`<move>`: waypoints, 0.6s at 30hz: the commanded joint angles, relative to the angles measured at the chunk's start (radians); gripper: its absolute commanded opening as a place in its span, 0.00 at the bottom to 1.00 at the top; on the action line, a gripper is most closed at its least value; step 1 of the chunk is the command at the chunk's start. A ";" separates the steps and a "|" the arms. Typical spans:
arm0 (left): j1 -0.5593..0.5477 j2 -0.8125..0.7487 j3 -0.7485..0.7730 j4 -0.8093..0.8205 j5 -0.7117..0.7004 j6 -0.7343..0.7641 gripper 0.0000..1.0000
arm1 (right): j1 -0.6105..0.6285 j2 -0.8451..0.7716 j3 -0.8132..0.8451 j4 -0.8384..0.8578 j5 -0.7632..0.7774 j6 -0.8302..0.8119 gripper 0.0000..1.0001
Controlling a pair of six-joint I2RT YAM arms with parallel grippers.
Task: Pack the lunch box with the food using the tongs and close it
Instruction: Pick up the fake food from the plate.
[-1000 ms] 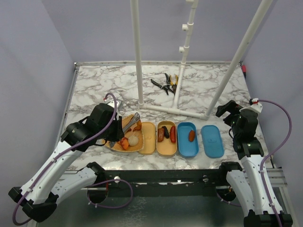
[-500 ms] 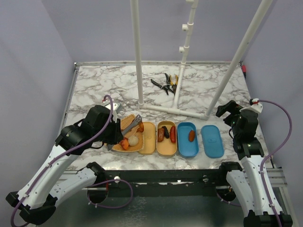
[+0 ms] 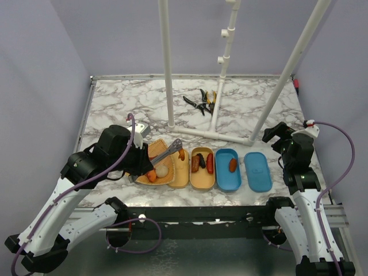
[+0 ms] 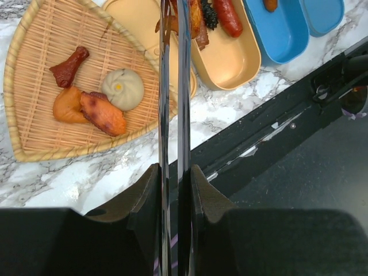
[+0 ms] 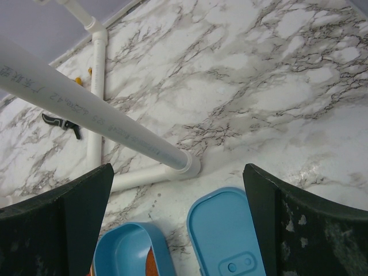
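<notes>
My left gripper (image 4: 175,172) is shut on the grey metal tongs (image 4: 183,86), near their joined end. The tongs' tips pinch an orange-brown food piece (image 3: 181,154) over the tan parts of the lunch box (image 3: 202,178). That tan box holds a red sausage (image 4: 228,16) and dark pieces. A beige bun (image 4: 122,89), a dark red drumstick (image 4: 69,66) and two orange pieces (image 4: 103,113) lie on the woven tray (image 4: 34,75). The blue box (image 3: 227,178) holds one orange piece (image 3: 232,165). Far right, my right gripper (image 5: 177,169) hangs open above the blue lid (image 5: 227,236).
A white pipe frame (image 3: 214,135) stands behind the boxes, one slanted leg (image 5: 86,106) crossing the right wrist view. Black-and-yellow pliers (image 3: 202,102) lie at the back of the marble table. The table's front edge (image 4: 259,132) runs just below the tray and boxes.
My left arm has swung the tongs to the right, off the woven tray and over the tan box, with the food piece still in their tips. The right arm has not moved.
</notes>
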 commanded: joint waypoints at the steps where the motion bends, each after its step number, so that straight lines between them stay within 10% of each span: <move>1: 0.005 0.008 0.047 -0.007 0.058 0.032 0.06 | -0.003 -0.006 0.009 -0.027 0.018 -0.015 1.00; 18: -0.004 0.036 0.065 0.051 0.223 0.019 0.04 | -0.003 -0.004 0.001 -0.022 0.023 -0.018 1.00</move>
